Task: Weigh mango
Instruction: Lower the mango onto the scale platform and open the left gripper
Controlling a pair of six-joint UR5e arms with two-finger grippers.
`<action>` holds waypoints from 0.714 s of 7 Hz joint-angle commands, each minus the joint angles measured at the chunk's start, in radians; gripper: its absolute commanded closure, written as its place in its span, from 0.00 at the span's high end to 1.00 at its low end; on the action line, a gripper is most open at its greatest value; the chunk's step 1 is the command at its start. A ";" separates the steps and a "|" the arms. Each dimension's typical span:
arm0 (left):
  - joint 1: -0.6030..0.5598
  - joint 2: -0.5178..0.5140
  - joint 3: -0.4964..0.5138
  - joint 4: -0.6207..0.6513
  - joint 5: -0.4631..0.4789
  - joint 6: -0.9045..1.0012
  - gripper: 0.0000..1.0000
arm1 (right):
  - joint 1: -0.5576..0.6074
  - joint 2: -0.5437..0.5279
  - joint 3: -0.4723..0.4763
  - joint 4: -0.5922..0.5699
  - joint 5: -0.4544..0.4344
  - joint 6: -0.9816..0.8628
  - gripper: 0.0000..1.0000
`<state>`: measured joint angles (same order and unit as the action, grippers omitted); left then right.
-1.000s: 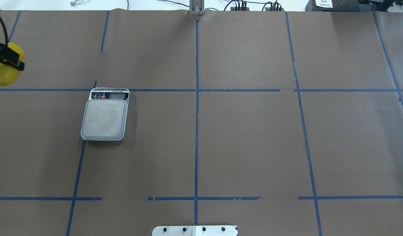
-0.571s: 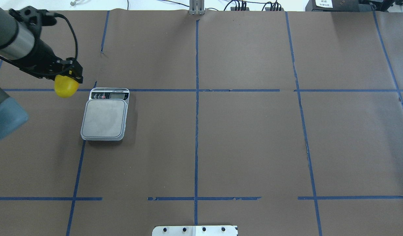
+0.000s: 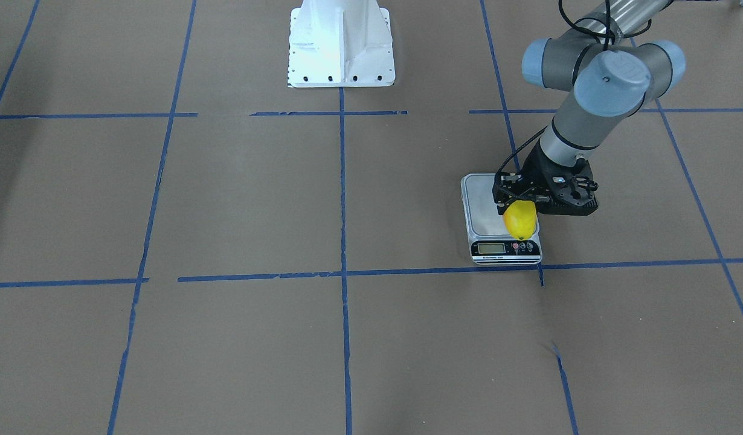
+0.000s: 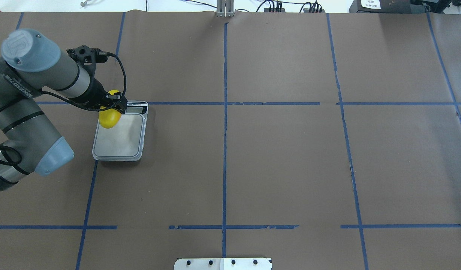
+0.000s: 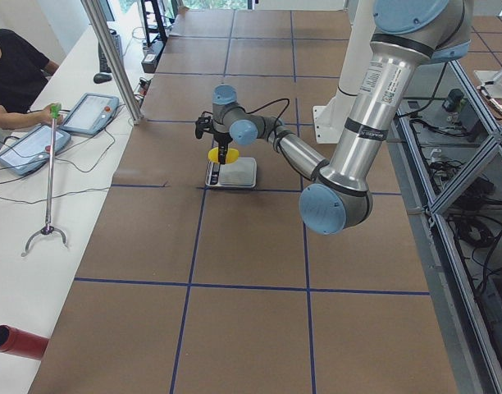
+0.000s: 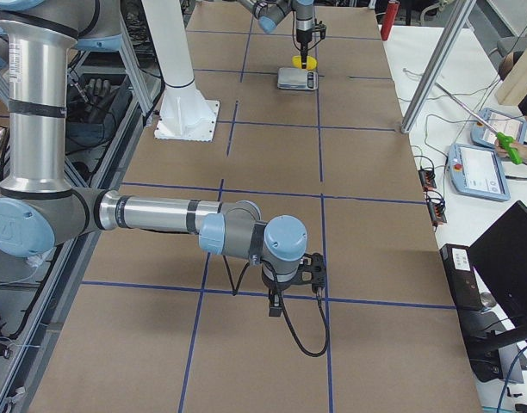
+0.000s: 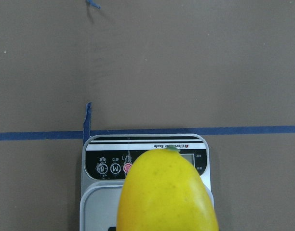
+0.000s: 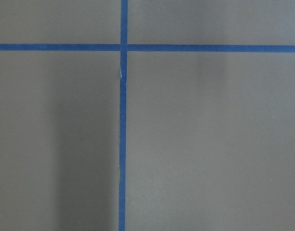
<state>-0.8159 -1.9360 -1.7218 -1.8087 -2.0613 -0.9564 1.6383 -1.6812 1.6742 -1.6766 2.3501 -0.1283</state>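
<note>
The mango [image 4: 110, 118] is a yellow oval fruit, held in my left gripper [image 4: 111, 105], which is shut on it. It hangs over the display end of the silver scale [image 4: 120, 140], above the far left corner of the platform. The front-facing view shows the mango [image 3: 521, 220] just above the scale [image 3: 489, 205], near its display. In the left wrist view the mango [image 7: 167, 192] fills the lower middle, over the scale's button panel [image 7: 113, 168]. My right gripper [image 6: 312, 274] shows only in the exterior right view, low over bare paper; I cannot tell whether it is open or shut.
The table is covered in brown paper with blue tape lines [image 4: 225, 112]. The white robot base [image 3: 341, 42] stands at the robot's edge. An operator [image 5: 13, 74] sits at a side bench with tablets [image 5: 88, 112]. A metal post [image 5: 111, 57] stands near the far edge.
My left arm has come in from the left edge with the mango and moved right, from beside the scale to over its display end. The scale has not moved.
</note>
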 commanded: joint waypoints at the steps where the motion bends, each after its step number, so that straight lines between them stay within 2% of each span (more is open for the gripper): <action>1: 0.015 0.012 0.037 -0.035 0.009 0.002 0.17 | 0.000 0.000 0.001 0.000 0.000 0.001 1.00; 2: 0.015 0.017 0.039 -0.035 0.010 0.008 0.52 | 0.000 0.000 0.001 0.000 0.000 0.001 1.00; 3: 0.015 0.020 0.037 -0.035 0.013 0.010 0.93 | 0.000 0.000 0.001 0.000 0.000 0.001 1.00; 4: 0.015 0.028 0.031 -0.035 0.012 0.008 1.00 | 0.000 0.000 -0.001 0.000 0.000 0.001 1.00; 5: 0.015 0.028 0.025 -0.037 0.012 0.010 1.00 | 0.000 0.000 -0.001 0.000 0.000 0.001 1.00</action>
<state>-0.8008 -1.9113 -1.6901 -1.8441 -2.0493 -0.9475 1.6383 -1.6812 1.6743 -1.6766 2.3501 -0.1273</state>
